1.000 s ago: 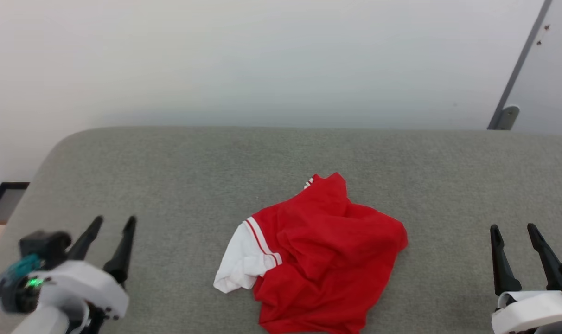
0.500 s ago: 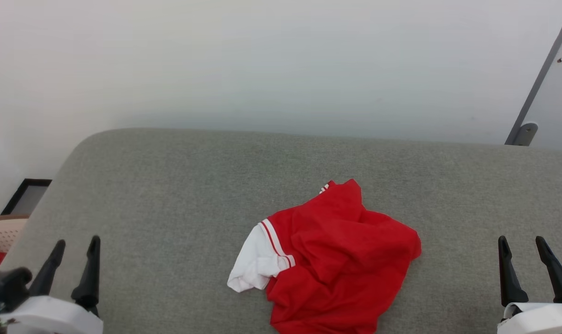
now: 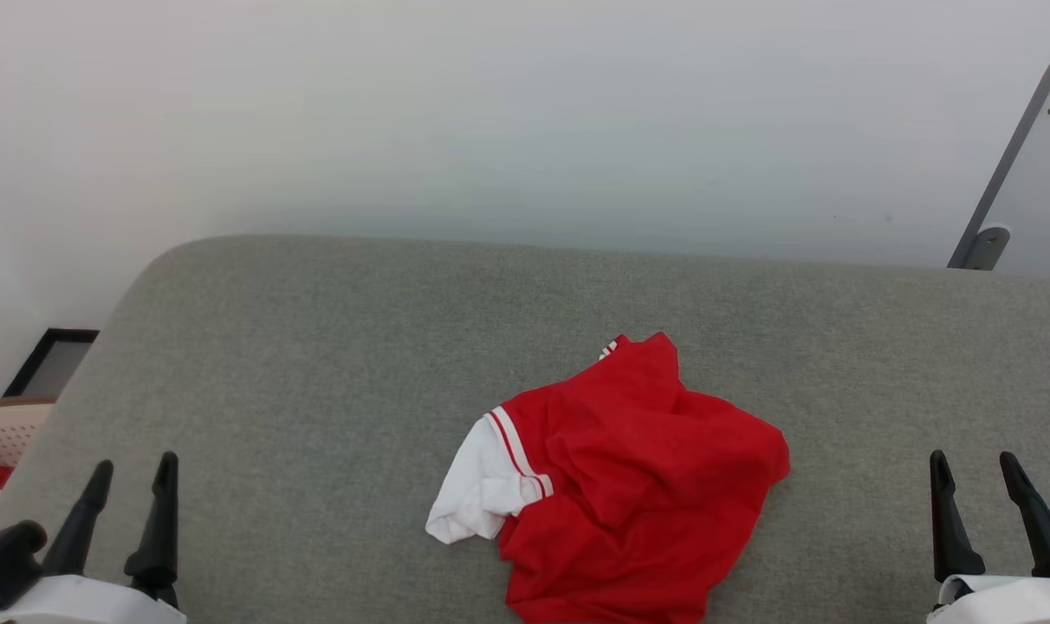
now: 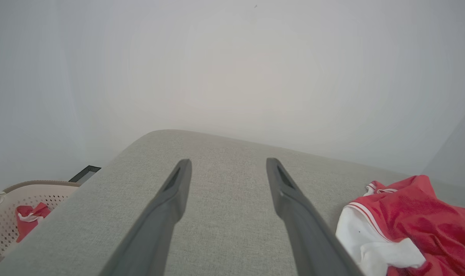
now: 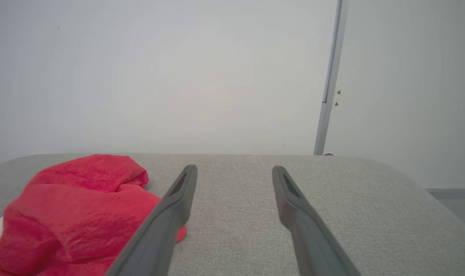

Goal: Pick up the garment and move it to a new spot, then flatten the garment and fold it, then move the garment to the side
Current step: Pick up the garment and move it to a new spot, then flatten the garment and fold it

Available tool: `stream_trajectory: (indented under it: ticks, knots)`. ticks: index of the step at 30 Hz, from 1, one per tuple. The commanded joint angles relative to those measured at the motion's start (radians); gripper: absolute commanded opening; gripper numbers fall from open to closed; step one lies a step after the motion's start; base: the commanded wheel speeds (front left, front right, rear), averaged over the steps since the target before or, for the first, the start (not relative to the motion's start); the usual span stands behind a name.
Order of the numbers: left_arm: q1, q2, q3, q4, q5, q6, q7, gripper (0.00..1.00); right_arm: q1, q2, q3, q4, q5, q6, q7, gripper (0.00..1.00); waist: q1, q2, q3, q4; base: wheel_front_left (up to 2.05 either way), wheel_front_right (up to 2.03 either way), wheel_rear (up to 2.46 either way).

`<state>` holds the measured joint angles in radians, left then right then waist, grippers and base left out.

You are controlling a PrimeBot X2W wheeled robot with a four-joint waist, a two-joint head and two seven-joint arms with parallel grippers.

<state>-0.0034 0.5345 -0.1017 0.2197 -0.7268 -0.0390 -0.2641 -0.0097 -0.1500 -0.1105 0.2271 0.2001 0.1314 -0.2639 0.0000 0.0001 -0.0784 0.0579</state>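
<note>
We see the garment (image 3: 629, 485) crumpled in the middle of the grey padded surface (image 3: 317, 347), white sleeve toward our left, left gripper (image 3: 135, 464) and right gripper (image 3: 972, 458) both spread wide, empty, well apart from it.

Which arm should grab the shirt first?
Probably right: the right end effector is open and nearer the shirt than the left end effector, also open.
</note>
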Motion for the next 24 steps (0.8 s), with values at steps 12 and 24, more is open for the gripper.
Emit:
stream_trajectory:
  ticks: [12,24]
  knots:
    - [-0.124,0.032,-0.073,-0.018,-0.059,-0.058,0.195,1.0,-0.024,0.008,0.009,-0.005,-0.013,-0.001,-0.001,1.0,0.0,-0.0001,0.031,-0.02,0.0,0.0,0.0]
    - [-0.385,0.053,-0.224,0.019,-0.118,-0.08,0.56,1.0,-0.09,0.033,0.052,-0.004,-0.021,-0.001,-0.001,1.0,0.0,-0.0001,0.121,-0.103,0.0,0.0,0.0]
